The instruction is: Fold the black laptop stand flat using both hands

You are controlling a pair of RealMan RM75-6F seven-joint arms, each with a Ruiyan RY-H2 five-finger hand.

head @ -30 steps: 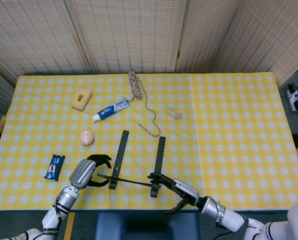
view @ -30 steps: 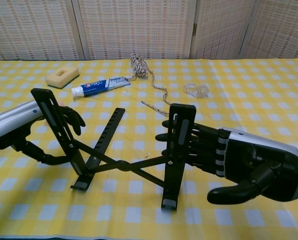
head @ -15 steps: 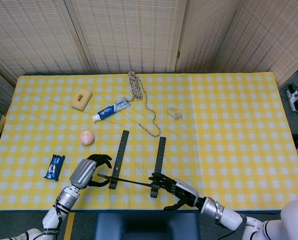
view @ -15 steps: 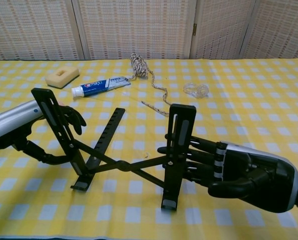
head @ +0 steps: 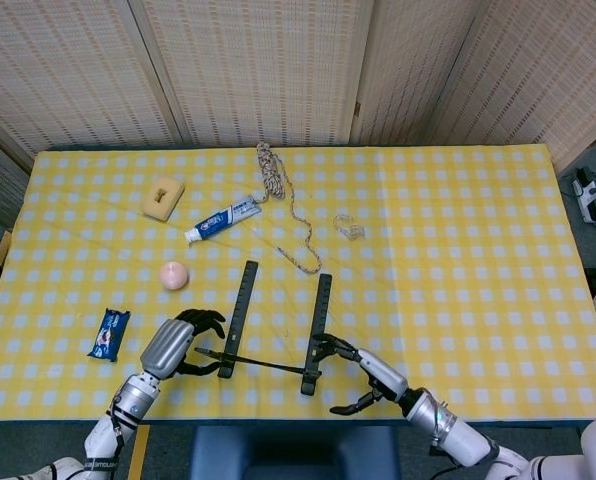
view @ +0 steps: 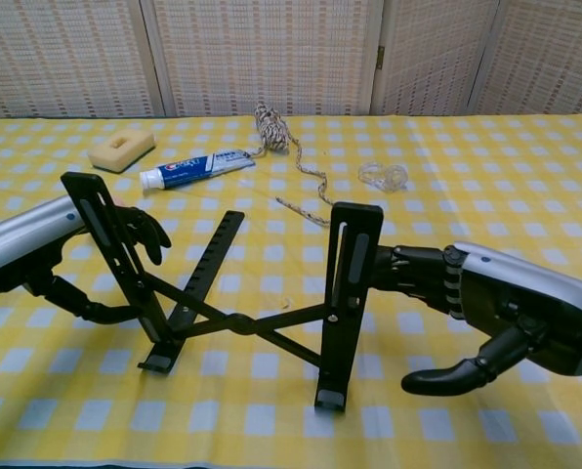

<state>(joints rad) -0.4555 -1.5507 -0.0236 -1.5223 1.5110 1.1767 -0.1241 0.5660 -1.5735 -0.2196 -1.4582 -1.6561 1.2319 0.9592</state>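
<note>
The stand (view: 242,293) stood unfolded at the near table edge, between the two hands, its crossed bars meeting low in the middle. The left hand (view: 47,256) curled round the stand's left upright, fingers (view: 140,230) hooked over the bar's far side and thumb below, gripping it. The right hand (view: 486,308) lay just right of the other upright, fingers straight and touching its back, thumb spread apart below, holding nothing. Beyond the left hand lay a ball (head: 174,275) and a blue packet (head: 108,334).
</note>
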